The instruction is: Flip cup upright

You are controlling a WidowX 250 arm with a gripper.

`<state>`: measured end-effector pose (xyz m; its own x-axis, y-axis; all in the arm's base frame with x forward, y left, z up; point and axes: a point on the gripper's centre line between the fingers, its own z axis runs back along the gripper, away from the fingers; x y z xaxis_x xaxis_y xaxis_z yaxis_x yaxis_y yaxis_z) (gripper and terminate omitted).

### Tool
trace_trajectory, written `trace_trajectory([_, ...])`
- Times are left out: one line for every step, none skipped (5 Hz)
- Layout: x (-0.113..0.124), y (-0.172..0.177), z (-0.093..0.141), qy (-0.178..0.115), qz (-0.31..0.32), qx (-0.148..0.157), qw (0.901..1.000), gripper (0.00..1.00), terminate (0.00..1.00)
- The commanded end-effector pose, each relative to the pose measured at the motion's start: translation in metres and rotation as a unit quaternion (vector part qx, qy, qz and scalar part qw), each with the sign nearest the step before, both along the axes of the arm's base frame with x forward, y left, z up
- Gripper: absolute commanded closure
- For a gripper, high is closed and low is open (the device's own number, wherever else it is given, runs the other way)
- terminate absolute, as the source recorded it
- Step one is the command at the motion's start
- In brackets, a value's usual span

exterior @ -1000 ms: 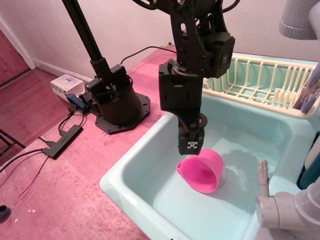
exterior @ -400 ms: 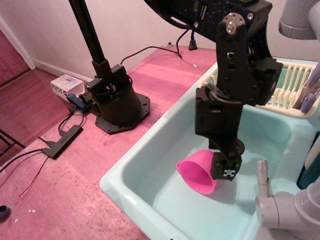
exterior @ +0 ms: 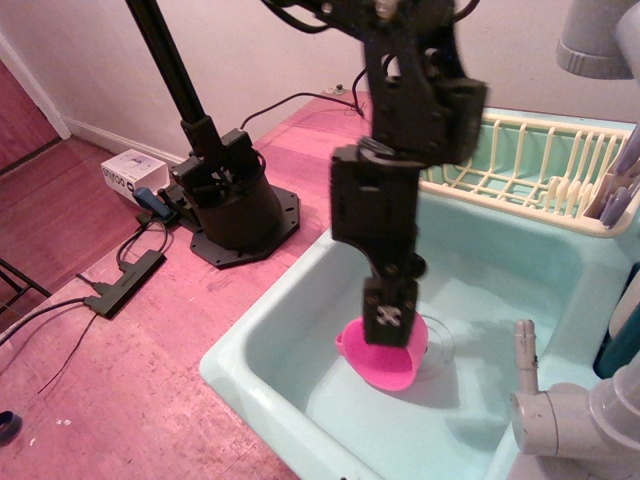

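Black arm base (exterior: 228,195) stands at upper left on the pink countertop. At centre, the gripper (exterior: 390,325) reaches down into the mint sink (exterior: 262,345), covering the rim of the cup (exterior: 385,367); jaw opening and grip cannot be determined. Dish rack (exterior: 540,165) occupies upper right

One pink cup (exterior: 385,360). One sink (exterior: 270,350). One cream rack (exterior: 530,160). One faucet (exterior: 580,420). One robot hand (exterior: 391,325). One black arm base (exterior: 228,205). One white box (exterior: 133,172). One power strip (exterior: 125,280).
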<state>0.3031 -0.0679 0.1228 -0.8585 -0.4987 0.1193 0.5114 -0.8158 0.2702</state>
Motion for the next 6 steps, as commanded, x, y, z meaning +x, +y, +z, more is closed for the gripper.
trace_trajectory([0.000,0.011,0.020,-0.036,-0.010,-0.011,0.9992,0.00,0.00])
trace_trajectory([0.006,0.003,0.014,-0.013,-0.026,-0.004,0.9996,0.00,0.00])
trace_trajectory([0.011,-0.008,0.003,-0.010,-0.043,-0.021,0.9988,0.00,0.00])
trace_trajectory([0.016,-0.021,0.003,0.003,-0.062,-0.024,0.9978,0.00,0.00])
trace_trajectory([0.015,-0.012,0.024,0.005,-0.038,0.063,0.9973,0.00,0.00])
trace_trajectory([0.011,-0.003,0.042,-0.004,-0.065,0.108,0.9921,0.00,0.00])
